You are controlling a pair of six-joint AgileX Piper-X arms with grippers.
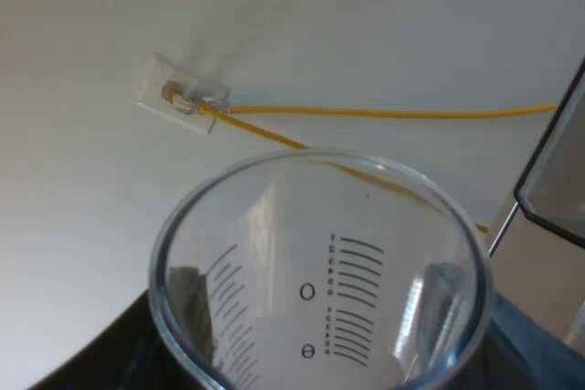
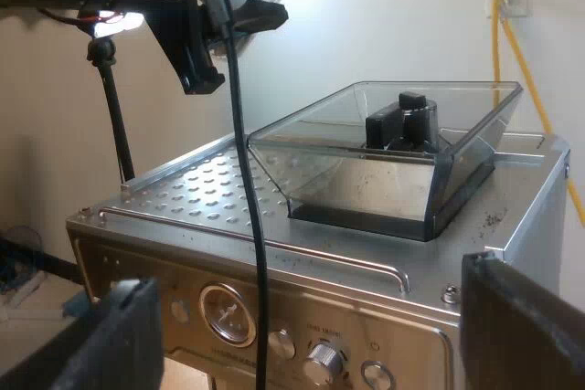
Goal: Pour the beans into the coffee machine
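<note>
Black fingers point(image 1: 190, 303) show through the wall of the measuring glass point(image 1: 302, 226) at approx. 3 and 9 o'clock of its rim. So the left gripper point(image 1: 320, 308) is clamped on the glass, firm hold. Glass is seen mouth-on, w/ scale lines and two round marks printed on its wall. The walls look see-through, and no beans sit in it. A corner of the bean hopper point(image 1: 558, 171) comes in just beside the rim's 3 o'clock side. Behind it all: pale wall, wall socket point(image 1: 183, 98), yellow cable point(image 1: 384, 113) running off it.

Over to the right wrist view: espresso machine point(image 2: 228, 198) in brushed steel, the clear hopper on top, black knob point(image 2: 402, 121) at the hopper's centre. Dark crumbs point(image 2: 489, 221) lie scattered on the steel by the hopper's near corner. The glass hangs high over the dimpled top, by the edge nearest the wall, not far from the hopper.

Right gripper point(image 2: 311, 331): fingers spread wide, nothing btwn them, level w/ the machine's front, near the gauge point(image 2: 222, 314) and a dial point(image 2: 320, 363).
</note>
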